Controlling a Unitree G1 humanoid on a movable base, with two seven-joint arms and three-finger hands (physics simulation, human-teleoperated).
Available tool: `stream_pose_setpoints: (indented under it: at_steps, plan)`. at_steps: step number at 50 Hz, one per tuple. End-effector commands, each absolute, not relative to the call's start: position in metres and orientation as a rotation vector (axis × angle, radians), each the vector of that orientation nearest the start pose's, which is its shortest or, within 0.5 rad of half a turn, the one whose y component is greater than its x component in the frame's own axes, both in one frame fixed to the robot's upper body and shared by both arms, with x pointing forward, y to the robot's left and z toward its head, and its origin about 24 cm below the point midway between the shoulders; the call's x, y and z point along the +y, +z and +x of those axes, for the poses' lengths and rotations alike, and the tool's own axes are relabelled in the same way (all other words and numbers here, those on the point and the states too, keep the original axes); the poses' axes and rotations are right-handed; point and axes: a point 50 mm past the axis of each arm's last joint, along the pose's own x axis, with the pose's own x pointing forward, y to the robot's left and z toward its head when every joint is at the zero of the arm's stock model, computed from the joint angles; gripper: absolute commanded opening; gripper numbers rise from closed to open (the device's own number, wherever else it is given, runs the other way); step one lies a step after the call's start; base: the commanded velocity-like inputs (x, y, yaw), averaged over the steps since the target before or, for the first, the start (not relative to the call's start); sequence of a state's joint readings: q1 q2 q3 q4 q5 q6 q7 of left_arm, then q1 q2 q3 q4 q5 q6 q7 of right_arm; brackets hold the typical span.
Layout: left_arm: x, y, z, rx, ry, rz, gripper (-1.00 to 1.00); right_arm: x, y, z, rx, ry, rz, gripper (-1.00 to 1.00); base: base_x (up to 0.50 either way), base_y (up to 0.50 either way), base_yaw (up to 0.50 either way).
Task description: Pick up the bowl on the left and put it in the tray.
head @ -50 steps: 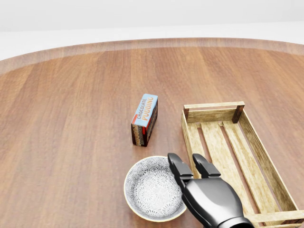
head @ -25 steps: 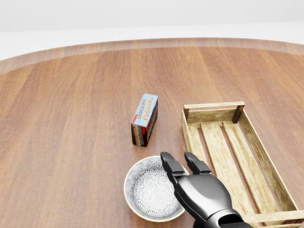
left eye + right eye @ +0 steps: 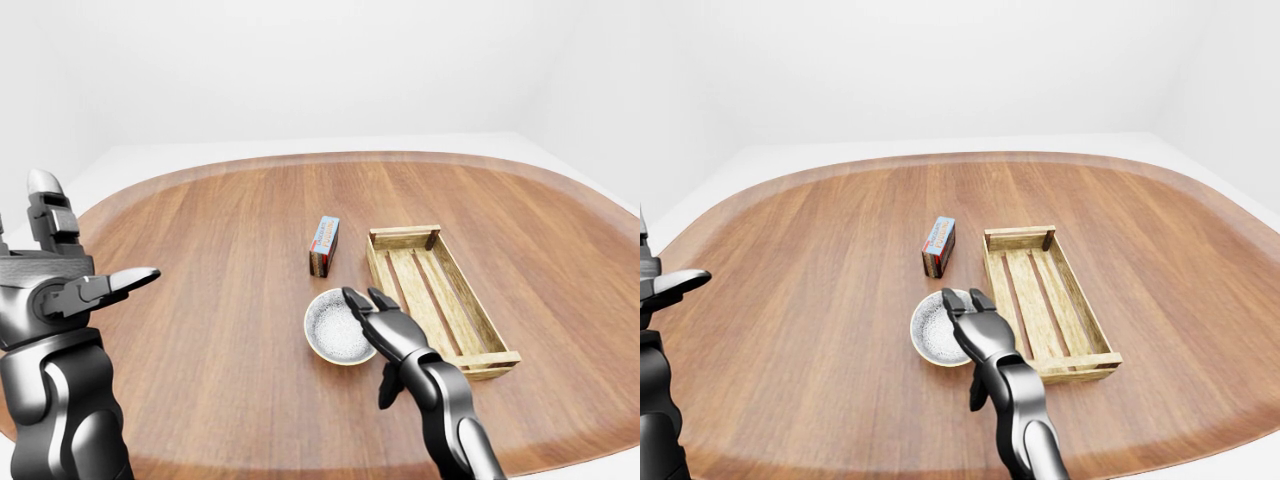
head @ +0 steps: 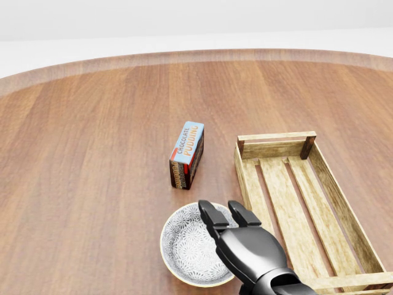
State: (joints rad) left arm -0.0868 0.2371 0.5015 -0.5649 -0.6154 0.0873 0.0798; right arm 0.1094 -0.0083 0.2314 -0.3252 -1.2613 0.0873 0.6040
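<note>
The patterned grey-white bowl [image 4: 184,246] sits on the wooden table near the bottom of the head view, left of the slatted wooden tray [image 4: 276,136]. My right hand [image 4: 221,214] reaches in from the bottom edge. It hovers over the bowl's right rim with two fingers stretched out above the inside, open. In the left-eye view its thumb hangs down outside the rim. My left hand [image 3: 92,255] is raised at the far left of the left-eye view, fingers spread and holding nothing.
A chocolate pudding box [image 4: 187,153] stands just above the bowl and left of the tray's top corner. The round table's edge [image 3: 300,160] curves across the top of the view.
My right hand has slid left from the gap between bowl and tray until it covers the bowl's right rim. The bowl, tray and box have not moved.
</note>
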Motion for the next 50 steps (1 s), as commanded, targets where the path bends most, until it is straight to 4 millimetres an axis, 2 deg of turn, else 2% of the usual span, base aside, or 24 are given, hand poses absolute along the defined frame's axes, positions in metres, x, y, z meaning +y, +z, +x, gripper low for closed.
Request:
stream_pose_setpoints:
  at_steps: [1, 8, 50]
  plan:
    - [0.265, 0.207, 0.207, -0.694, 0.251, -0.275, 1.00, -0.094, 0.055, 0.223, 0.134, 0.528, -1.233, 1.00, 0.00, 0.00, 0.00]
    - [0.265, 0.206, 0.206, -0.694, 0.251, -0.275, 1.00, -0.090, 0.056, 0.229, 0.124, 0.536, -1.235, 1.00, 0.00, 0.00, 0.00]
    - [0.267, 0.207, 0.206, -0.694, 0.256, -0.280, 1.00, -0.087, 0.022, 0.233, 0.186, 0.567, -1.151, 1.00, 0.00, 0.00, 0.00]
